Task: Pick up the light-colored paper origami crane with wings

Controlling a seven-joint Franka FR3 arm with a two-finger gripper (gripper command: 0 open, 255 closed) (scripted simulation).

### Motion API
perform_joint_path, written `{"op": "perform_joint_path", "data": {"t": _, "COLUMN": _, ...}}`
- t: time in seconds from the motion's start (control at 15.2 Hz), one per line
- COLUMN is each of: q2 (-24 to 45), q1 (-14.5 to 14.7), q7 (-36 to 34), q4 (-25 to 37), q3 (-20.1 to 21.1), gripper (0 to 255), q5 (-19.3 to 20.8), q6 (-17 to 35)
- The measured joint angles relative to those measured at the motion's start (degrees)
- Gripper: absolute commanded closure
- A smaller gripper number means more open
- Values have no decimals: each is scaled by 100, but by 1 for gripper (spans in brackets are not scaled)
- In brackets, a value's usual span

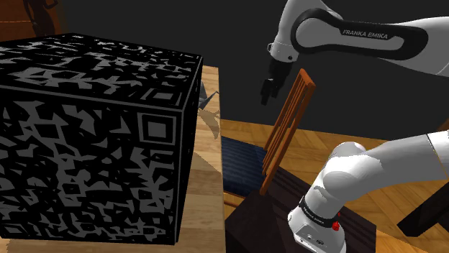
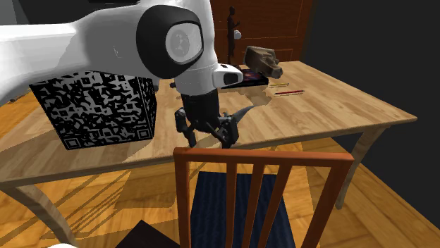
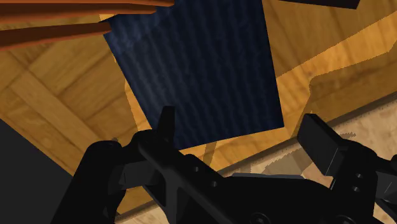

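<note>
Grey origami crane: sitting on the wooden table, close to the near edge in the second exterior view, wings swept up to sharp points, not far from the black-and-grey patterned box.
Black gripper: fingers spread apart, nothing between them, empty-handed! It hangs over the chair, short of the table, with both fingers still well away from the crane.
Wrist view: both fingers apart short of the table's rim, with the dark blue chair seat below.
Step in hand: the approach, by my reading. It is lining up, with no grasp yet.
Next move: it looks to need a move forward over the table to reach the crane, then a short drop and a gentle close. The folded shape could well crush or skid away.
Watch out: the orange-brown chair stands close under the arm, so there is little room to swing.
</note>
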State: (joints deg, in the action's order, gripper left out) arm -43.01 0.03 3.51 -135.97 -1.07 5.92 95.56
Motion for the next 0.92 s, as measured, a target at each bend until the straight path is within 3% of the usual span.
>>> {"op": "perform_joint_path", "data": {"t": 0.13, "q2": 96, "q1": -10, "q7": -134, "q4": 66, "q3": 61, "gripper": 0, "q5": -53, "q6": 1}}
{"op": "perform_joint_path", "data": {"t": 0.4, "q2": 798, "q1": -112, "q7": -1171, "q4": 440, "q3": 449, "gripper": 0, "q5": -394, "q6": 129}}
{"op": "perform_joint_path", "data": {"t": 0.92, "q2": 2764, "q1": -355, "q7": -3421, "q4": 1963, "q3": 1057, "gripper": 0, "q5": -853, "q6": 240}}
